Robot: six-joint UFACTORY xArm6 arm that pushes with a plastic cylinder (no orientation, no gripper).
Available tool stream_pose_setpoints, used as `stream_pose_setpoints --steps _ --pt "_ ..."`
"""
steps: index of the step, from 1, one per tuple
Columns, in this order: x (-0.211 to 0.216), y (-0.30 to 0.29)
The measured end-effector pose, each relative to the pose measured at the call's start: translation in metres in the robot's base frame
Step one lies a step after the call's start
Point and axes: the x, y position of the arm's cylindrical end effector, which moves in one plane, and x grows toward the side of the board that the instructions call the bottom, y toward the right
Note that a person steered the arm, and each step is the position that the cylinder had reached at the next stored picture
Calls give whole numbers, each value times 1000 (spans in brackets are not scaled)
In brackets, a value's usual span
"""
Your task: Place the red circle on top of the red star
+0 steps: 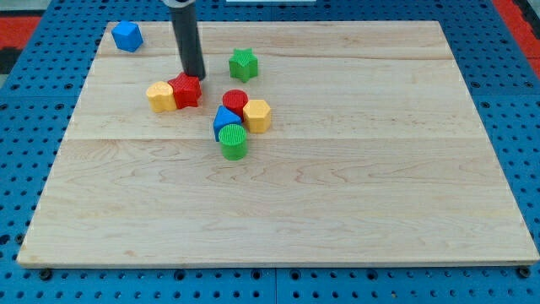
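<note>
Your tip touches the red star, no fingers fitted. Next: circle right, push the red circle starward.

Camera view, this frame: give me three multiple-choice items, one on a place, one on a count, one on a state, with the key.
1. Where is my tip?
A. At the top edge of the red star-shaped block
B. Beside the blue block at the top left corner
C. On the bare wooden board

2. How many green blocks show?
A. One
B. Two
C. Three

3. The red circular block is:
A. Stacked on the red star
B. Apart from the star, beside the yellow hexagonal block
C. Off the board

Key: 1 A, the rod ends at the star's top edge. 2 B, a green star-shaped block and a green cylindrical block. 3 B, bare board separates it from the star.
</note>
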Motion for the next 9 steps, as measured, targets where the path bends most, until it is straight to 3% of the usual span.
stream_pose_setpoints --steps 1,4,5,6,7,8,9 --pt "-4 -55" --pt "73 54" --pt "98 23" --pt "127 60" --pt "101 91" --pt "94 85" --pt "97 40"
